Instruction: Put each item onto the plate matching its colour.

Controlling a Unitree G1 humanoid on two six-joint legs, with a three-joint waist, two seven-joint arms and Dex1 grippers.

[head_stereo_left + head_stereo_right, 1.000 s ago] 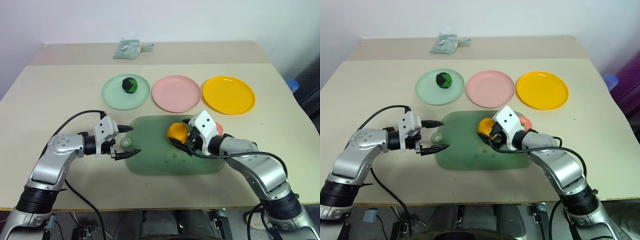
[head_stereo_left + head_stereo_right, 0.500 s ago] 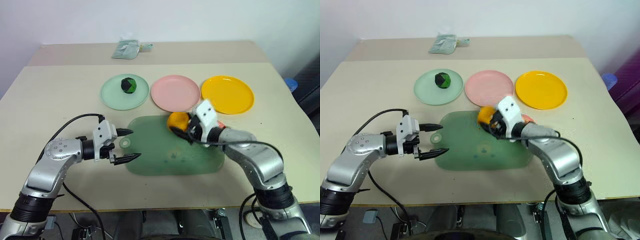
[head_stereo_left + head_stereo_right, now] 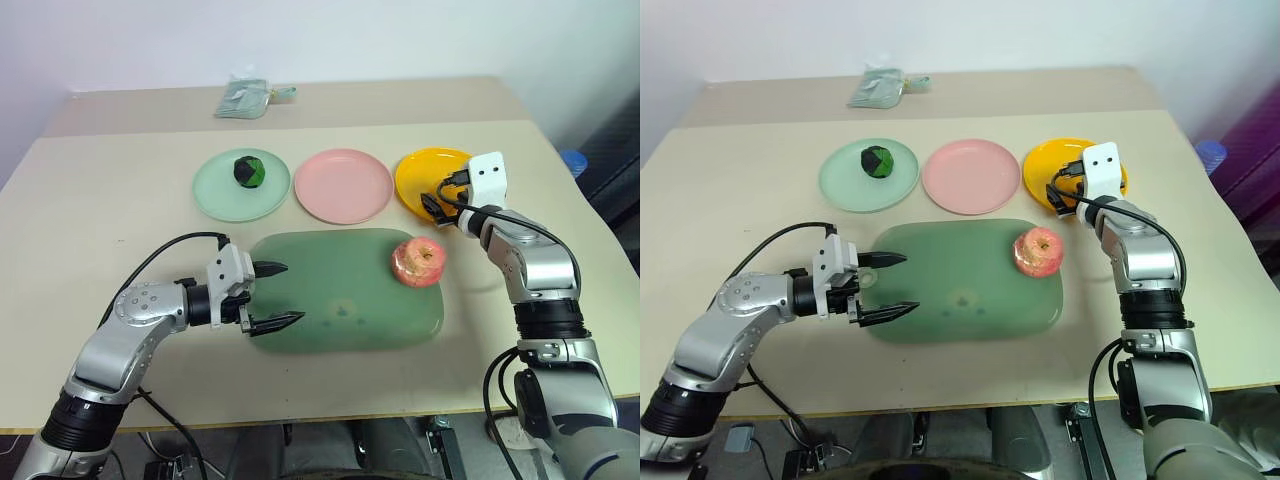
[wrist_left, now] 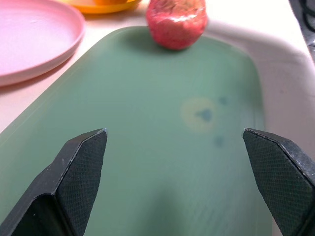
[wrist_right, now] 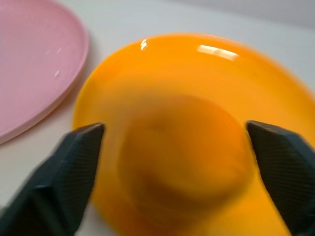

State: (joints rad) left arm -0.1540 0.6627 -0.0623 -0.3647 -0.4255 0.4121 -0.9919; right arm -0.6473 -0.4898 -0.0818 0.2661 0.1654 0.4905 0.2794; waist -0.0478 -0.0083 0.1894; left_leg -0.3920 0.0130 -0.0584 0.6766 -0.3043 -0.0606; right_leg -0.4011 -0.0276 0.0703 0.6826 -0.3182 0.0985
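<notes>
Left eye view: the pink-red apple (image 3: pixel 419 262) sat upright on the green board (image 3: pixel 340 310), near that board's far right corner. Its matching pink plate (image 3: pixel 345 185) lay at about eleven o'clock from it, just past the board's far edge. The left gripper (image 3: pixel 274 297) hung over the board's left end with its two black fingers spread wide and nothing between them; the apple lay at about three o'clock from it, across most of the board. The right gripper (image 3: pixel 438 206) stood over the near rim of the yellow-orange plate (image 3: pixel 428 178), and the apple lay at about seven o'clock from it, much closer than to the left one. The right arm was judged the nearer for the apple.

Right eye view: the dark green-and-black ball (image 3: pixel 876 160) rested on the mint green plate (image 3: pixel 845 185), so that pairing looked done.

Left wrist view: the open fingers framed bare board, with the apple straight ahead at twelve o'clock, well apart. The apple was round, so no long axis governed a grasp.

Right wrist view: the fingers stood apart on either side of the orange fruit (image 5: pixel 184 157), which showed against the yellow-orange plate. It was blurred, and whether it already rested on the plate could not be told; no finger was seen touching it.
</notes>
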